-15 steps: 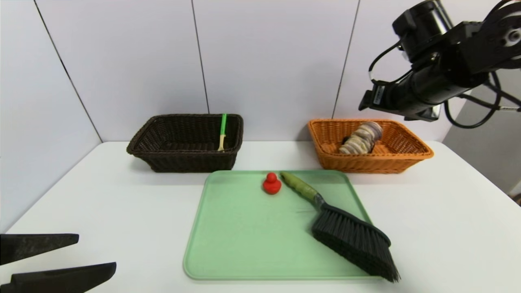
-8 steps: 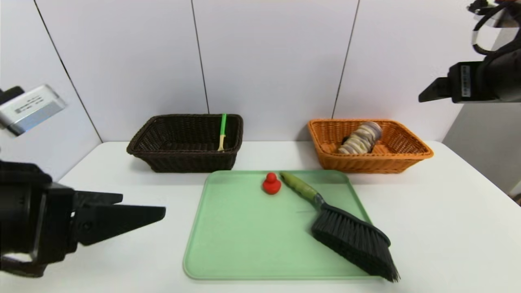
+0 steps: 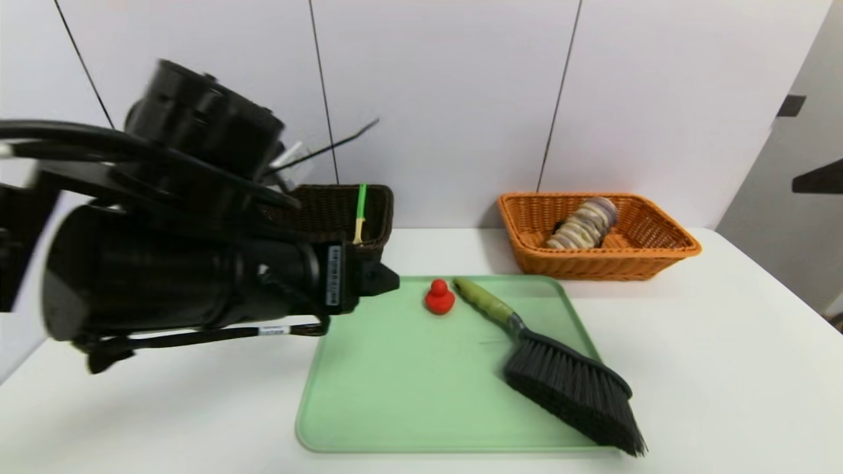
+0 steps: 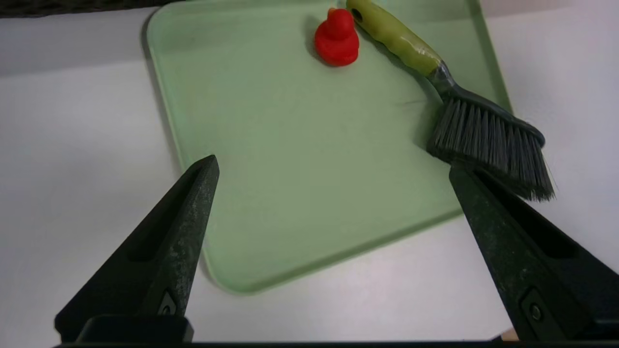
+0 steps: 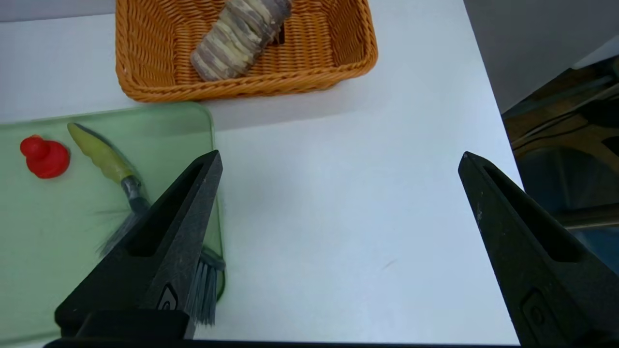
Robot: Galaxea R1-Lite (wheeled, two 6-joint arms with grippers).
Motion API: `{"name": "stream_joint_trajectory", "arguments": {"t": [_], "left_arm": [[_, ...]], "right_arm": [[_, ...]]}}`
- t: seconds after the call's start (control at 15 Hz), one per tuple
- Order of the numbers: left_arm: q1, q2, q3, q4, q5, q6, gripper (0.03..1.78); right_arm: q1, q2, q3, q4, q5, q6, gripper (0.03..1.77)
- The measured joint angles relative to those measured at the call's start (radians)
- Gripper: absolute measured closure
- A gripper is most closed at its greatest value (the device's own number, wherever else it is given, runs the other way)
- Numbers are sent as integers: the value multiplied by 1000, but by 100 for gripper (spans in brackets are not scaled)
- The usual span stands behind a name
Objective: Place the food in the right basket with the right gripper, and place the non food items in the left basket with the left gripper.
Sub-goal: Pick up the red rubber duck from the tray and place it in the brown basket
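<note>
On the green tray (image 3: 395, 395) lie the red knob-shaped toy (image 3: 439, 297) and the black-bristled brush (image 3: 570, 382), its olive handle beside the toy. My left gripper (image 4: 332, 164) hovers open and empty above the tray's near left corner, with the toy (image 4: 337, 38) and brush (image 4: 483, 130) ahead of it. The dark brown basket (image 3: 342, 204) holds the green-handled spoon (image 3: 359, 214). The striped roll (image 3: 585, 224) lies in the orange basket (image 3: 658, 253); the black box is mostly hidden behind it. My right gripper (image 5: 341, 155) is open over bare table, right of the tray.
My left arm (image 3: 197, 283) hides most of the dark basket in the head view. Only a dark piece of the right arm (image 3: 820, 178) shows at the right edge. The table's right edge (image 5: 488, 96) drops off beside the orange basket (image 5: 242, 89).
The left arm has swung up from the lower left and now stands in front of the dark basket. The right arm has drawn back to the right, nearly out of the head view.
</note>
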Motion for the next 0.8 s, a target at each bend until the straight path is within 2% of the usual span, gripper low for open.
{"name": "stream_joint_trajectory", "arguments": {"t": [0.27, 0.4, 0.67, 0.8], "left_arm": [[-69, 188, -5, -117, 158, -50, 12], [-113, 248, -5, -185, 177, -48, 12], [-167, 335, -5, -225, 184, -48, 12], [-177, 370, -7, -266, 229, -43, 12]], "right_arm": [[-39, -171, 151, -5, 3, 11, 11], [-54, -230, 219, -34, 13, 36, 11], [-68, -304, 280, -59, 39, 86, 11], [-69, -326, 299, -59, 48, 97, 11]]}}
